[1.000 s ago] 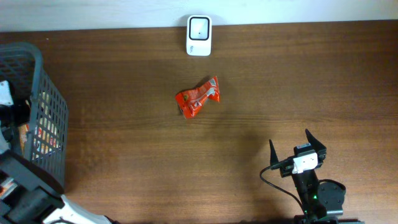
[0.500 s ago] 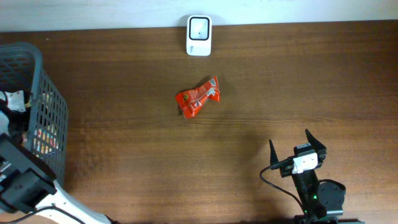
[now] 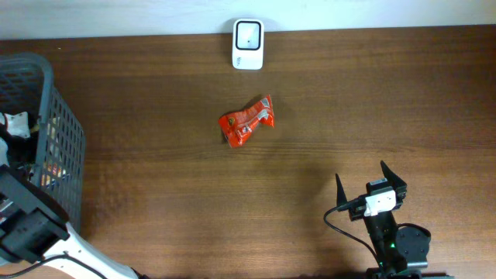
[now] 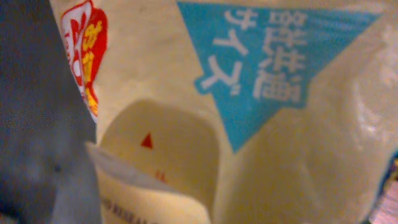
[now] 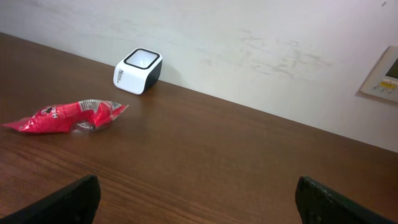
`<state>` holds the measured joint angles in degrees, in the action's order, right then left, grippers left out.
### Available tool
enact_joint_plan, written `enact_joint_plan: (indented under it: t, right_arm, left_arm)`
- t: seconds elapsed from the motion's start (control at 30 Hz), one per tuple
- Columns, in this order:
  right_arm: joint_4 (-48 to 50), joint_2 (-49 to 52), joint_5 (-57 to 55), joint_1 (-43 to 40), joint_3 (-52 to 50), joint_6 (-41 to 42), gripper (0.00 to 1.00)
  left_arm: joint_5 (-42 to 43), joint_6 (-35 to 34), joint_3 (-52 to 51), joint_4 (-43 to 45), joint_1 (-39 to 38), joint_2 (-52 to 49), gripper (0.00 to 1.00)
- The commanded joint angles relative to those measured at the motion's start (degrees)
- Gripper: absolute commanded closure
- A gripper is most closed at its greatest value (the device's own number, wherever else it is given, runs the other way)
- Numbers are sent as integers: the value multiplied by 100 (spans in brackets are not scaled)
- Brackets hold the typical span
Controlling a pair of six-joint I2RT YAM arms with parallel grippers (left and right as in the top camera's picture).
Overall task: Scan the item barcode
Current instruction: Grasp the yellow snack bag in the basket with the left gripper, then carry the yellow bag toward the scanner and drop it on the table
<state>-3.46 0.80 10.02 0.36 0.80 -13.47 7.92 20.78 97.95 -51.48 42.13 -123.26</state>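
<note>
Left wrist alone shows cream bag (image 4: 298,155) close up, left gripper (image 3: 17,130) state unreadable, overhead adds basket (image 3: 66,147) at table (image 3: 155,194) left edge, right gripper (image 3: 361,174) spread wide.

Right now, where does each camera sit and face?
Overhead: above the table, looking straight down; left arm and right gripper show.
Left wrist: pressed close to a cream package; a dark blur, maybe a finger.
Right wrist: low over the table, facing the wall; both fingertips show.
Shared: overhead and right wrist both see the red packet and scanner.
</note>
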Motion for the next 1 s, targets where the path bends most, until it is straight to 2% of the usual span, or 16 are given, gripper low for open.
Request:
enact_joint_plan:
  t: [0.0,0.13,0.27,0.4,0.53,0.63,0.73,0.83,0.97]
  right_arm:
    - [-17,-44,-13,11,-48,39,1]
    - [-17,-44,-13,11,-48,39,1]
    - [-17,-44,-13,11,-48,39,1]
    - [-17,-44,-13,11,-48,39,1]
    - [-17,-44,-11,11,-48,39,1]
    - [-17,-44,-13,11,-48,39,1]
    - [-17,-44,-13,11,-48,39,1]
    - [-17,-44,-13,11,-48,39,1]
    - [-17,-44,-13,11,-48,39,1]
  left_arm:
    - [24,-553,920,-457,-24,271,100]
    - [22,-1386,2159,-1224,-120,957,100]
    - [20,-1648,2830,-1521,-402,1749,100]
    - [20,-1735,2887,-1582,-1252,2717,100]
    - [20,-1735,2861,-2063,-2509,2809,100]
    - [20,-1875,2433,-2389,-3482,2470,99]
    - [20,-2022,1705,-2164,-4046,2135,98]
    - [22,-2275,634,-1419,-4651,1622,97]
    - [-2,-2476,-225,-343,-5219,990,97]
